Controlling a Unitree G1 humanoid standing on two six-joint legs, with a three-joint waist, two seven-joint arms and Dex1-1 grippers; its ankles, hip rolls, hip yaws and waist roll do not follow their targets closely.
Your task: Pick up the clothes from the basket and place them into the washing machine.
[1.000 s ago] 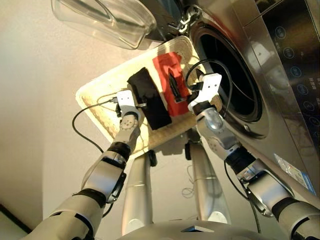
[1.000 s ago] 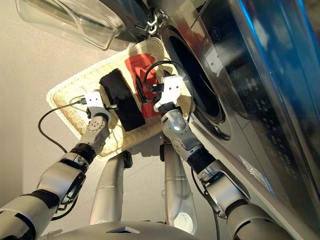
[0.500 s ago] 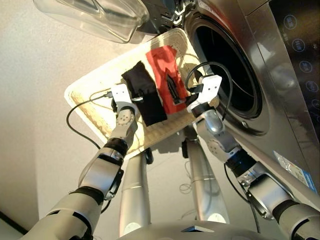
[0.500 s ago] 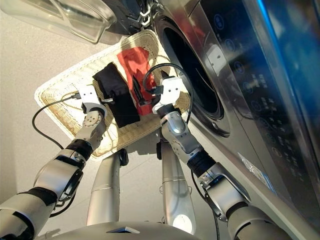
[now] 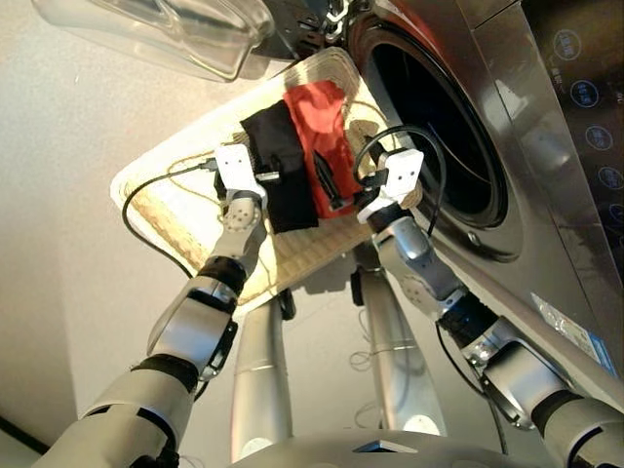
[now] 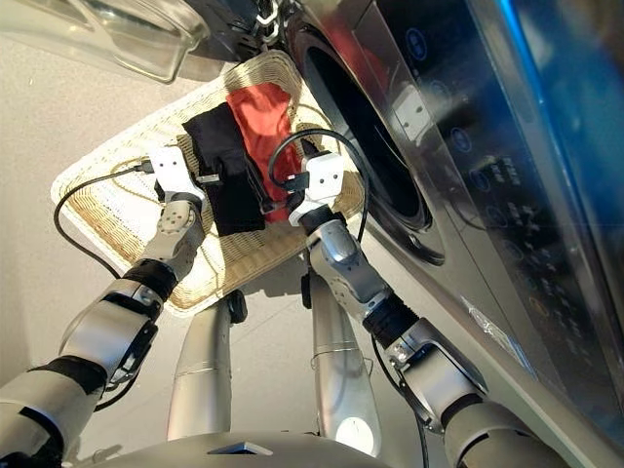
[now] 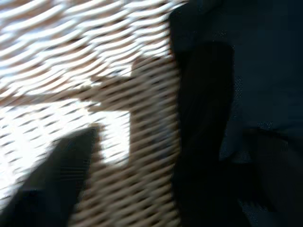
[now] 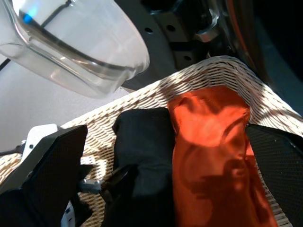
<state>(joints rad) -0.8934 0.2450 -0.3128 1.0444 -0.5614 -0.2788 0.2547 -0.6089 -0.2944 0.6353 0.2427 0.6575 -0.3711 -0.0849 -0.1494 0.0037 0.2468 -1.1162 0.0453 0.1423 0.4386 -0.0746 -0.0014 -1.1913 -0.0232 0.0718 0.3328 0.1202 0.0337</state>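
Two of the clothes lie side by side in the cream woven basket [image 5: 166, 195]: a black cloth [image 5: 278, 156] and a coral red cloth [image 5: 320, 122]. My left gripper [image 5: 273, 178] is open at the black cloth's edge, and one finger [image 7: 57, 179] rests over the weave beside the black cloth [image 7: 265, 94]. My right gripper [image 5: 330, 187] hangs open just above the red cloth [image 8: 213, 156], fingers [image 8: 47, 165] wide apart. The washing machine's drum opening [image 5: 439, 136] gapes right beside the basket.
The round door with its clear glass bowl [image 5: 166, 34] stands swung open beyond the basket's far end. The dark control panel [image 5: 585, 107] runs along the right. Black cables loop from both wrists over the basket.
The whole picture has shifted with the camera. Both grippers stay over the same cloths, the left at the black one, the right over the red one.
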